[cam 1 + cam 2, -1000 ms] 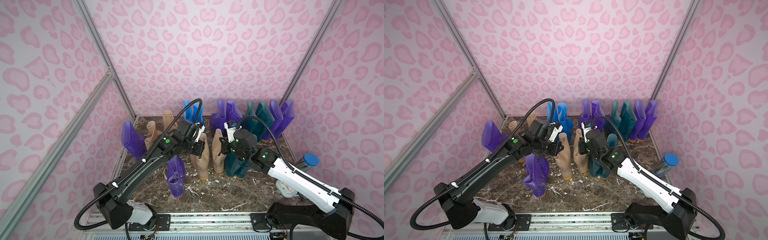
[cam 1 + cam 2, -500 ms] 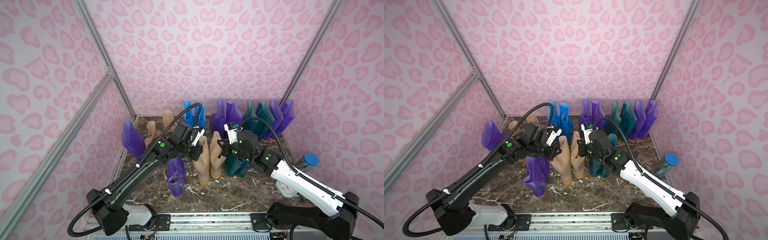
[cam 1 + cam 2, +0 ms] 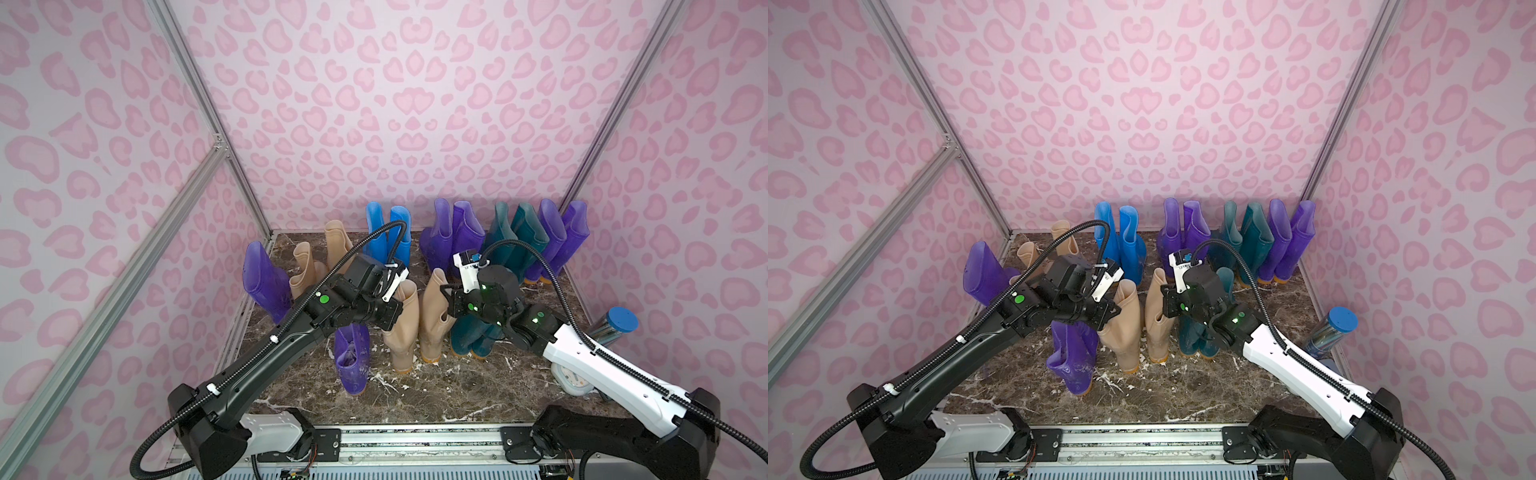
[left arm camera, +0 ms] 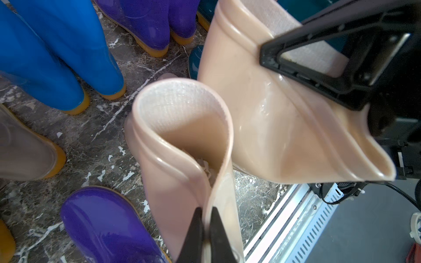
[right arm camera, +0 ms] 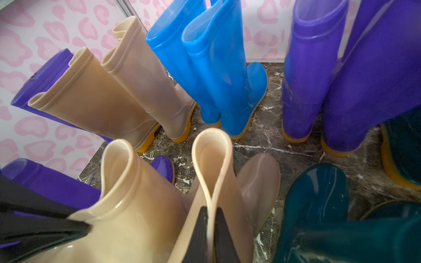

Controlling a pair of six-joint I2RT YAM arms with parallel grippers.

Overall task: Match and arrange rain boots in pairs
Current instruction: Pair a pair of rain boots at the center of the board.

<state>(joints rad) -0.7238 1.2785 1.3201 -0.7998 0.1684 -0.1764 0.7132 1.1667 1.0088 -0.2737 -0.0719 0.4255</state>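
Lower centre of the frame, a lone purple boot (image 3: 352,365) is seen standing on the marble floor (image 3: 436,395). Just behind it, at frame centre, two beige boots are stood side by side. The left beige boot (image 3: 401,340) is pinched at its shaft rim by the left gripper (image 4: 206,213). The right beige boot (image 3: 432,328) is pinched likewise by the right gripper (image 5: 211,213). A near teal pair (image 3: 469,340) is noted to their right. At mid-left are a leaning purple boot (image 3: 264,278) and a far beige pair (image 3: 305,266). Along the back wall, a blue pair (image 3: 388,237), purple pair (image 3: 453,237), far teal pair (image 3: 515,232) and second purple pair (image 3: 561,232) are lined up.
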